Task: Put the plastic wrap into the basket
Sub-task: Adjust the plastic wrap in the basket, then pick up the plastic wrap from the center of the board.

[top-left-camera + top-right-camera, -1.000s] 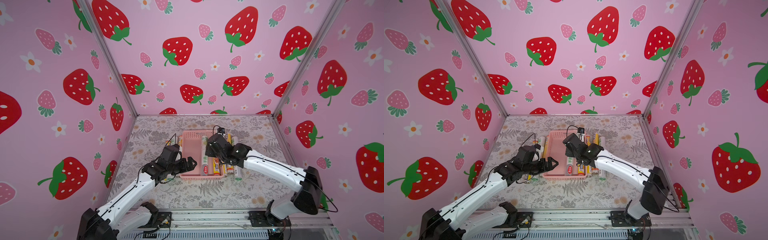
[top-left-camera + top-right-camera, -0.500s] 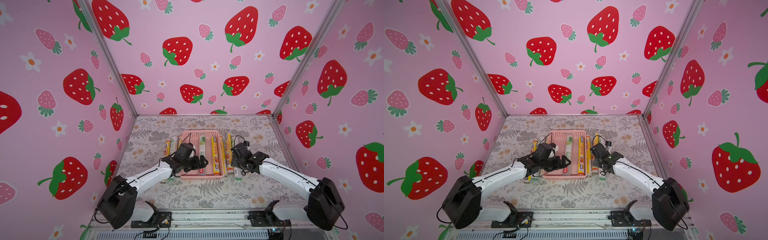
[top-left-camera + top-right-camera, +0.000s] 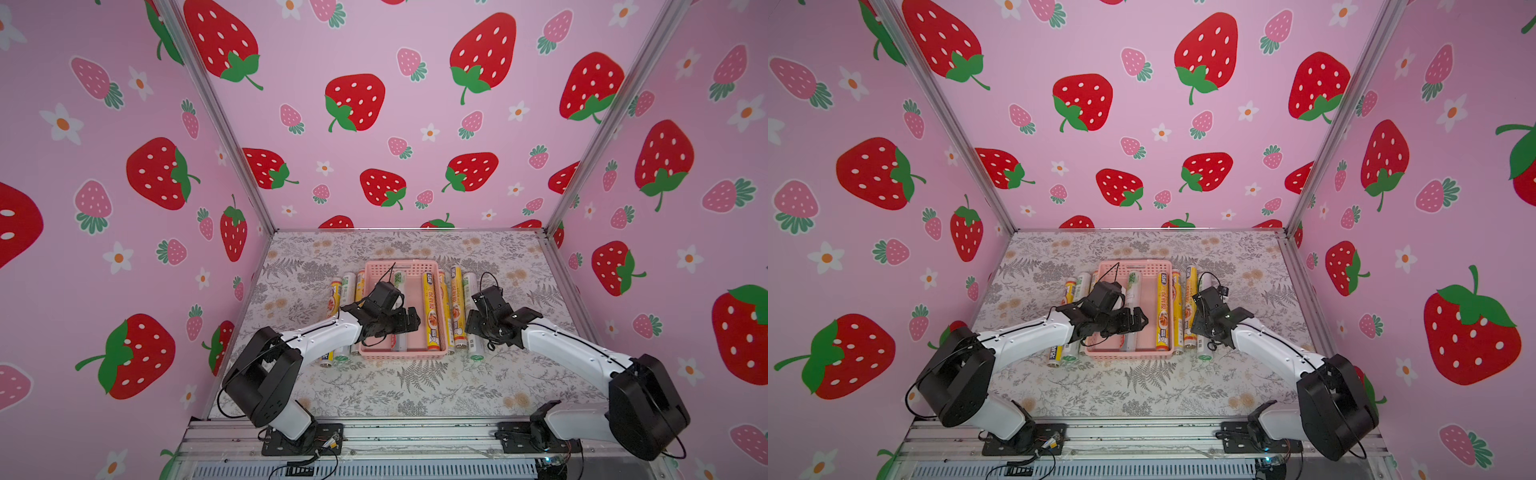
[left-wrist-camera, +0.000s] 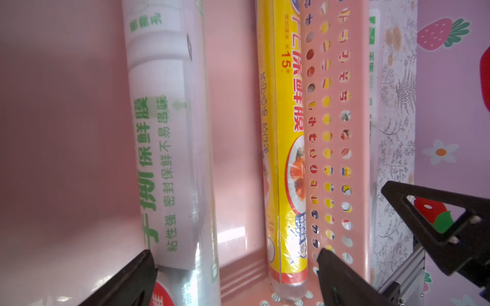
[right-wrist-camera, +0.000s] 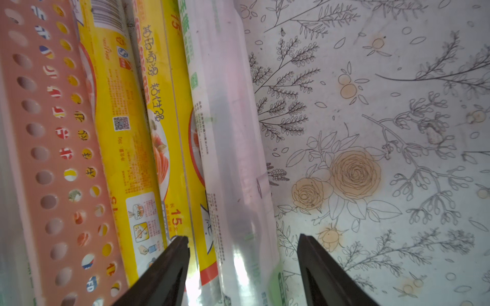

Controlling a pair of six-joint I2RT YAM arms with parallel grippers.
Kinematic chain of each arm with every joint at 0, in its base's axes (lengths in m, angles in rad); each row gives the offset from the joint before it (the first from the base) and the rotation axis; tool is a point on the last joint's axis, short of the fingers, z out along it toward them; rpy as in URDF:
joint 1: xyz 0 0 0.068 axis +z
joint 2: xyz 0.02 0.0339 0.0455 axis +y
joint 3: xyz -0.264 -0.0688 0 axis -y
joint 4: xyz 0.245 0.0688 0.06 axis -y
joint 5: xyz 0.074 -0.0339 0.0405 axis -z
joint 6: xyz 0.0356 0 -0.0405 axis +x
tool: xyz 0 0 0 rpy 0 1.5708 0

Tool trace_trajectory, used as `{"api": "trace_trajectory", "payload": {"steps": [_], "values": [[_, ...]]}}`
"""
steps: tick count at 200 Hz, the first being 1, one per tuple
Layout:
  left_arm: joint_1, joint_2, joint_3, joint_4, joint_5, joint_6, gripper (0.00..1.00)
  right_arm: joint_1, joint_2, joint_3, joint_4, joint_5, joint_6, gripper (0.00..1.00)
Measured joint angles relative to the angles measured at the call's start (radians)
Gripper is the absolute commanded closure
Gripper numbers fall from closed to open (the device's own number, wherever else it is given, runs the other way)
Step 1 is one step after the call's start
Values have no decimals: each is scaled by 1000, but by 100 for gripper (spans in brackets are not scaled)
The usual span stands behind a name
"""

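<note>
Left gripper (image 4: 233, 251): jaws fully apart, empty, over the basket (image 4: 336, 148). A white plastic wrap roll (image 4: 164, 132) and a yellow roll (image 4: 283, 132) lie inside, beneath it.

Right gripper (image 5: 242, 237): jaws partly apart, straddling, not clamping, a white-silver roll (image 5: 233, 159) on the table (image 5: 371, 106) outside the basket.

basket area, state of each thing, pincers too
basket: on the table, two rolls inside
white-green roll: flat in the basket
yellow roll: flat in the basket, by its wall
outer yellow rolls: two, on the table outside that wall
outer white roll: on the table beside them
left-side rolls: on the table outside the basket
left pincer: open, empty, over the basket
right pincer: open, straddling the outer white roll
</note>
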Motion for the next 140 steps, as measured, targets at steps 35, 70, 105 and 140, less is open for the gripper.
{"api": "trace_trajectory", "payload": {"steps": [35,70,105,140], "values": [[-29,35,53,-32,-21,28,0,-18,21,-13,40,-19,-10,31],[-67,67,101,-57,-52,42,0,-31,46,-16,66,-26,-16,32],[-84,72,117,-84,-70,42,0,-41,64,-17,80,-28,-18,32],[-87,23,116,-113,-89,43,0,-51,70,-17,84,-28,-23,32]]}}
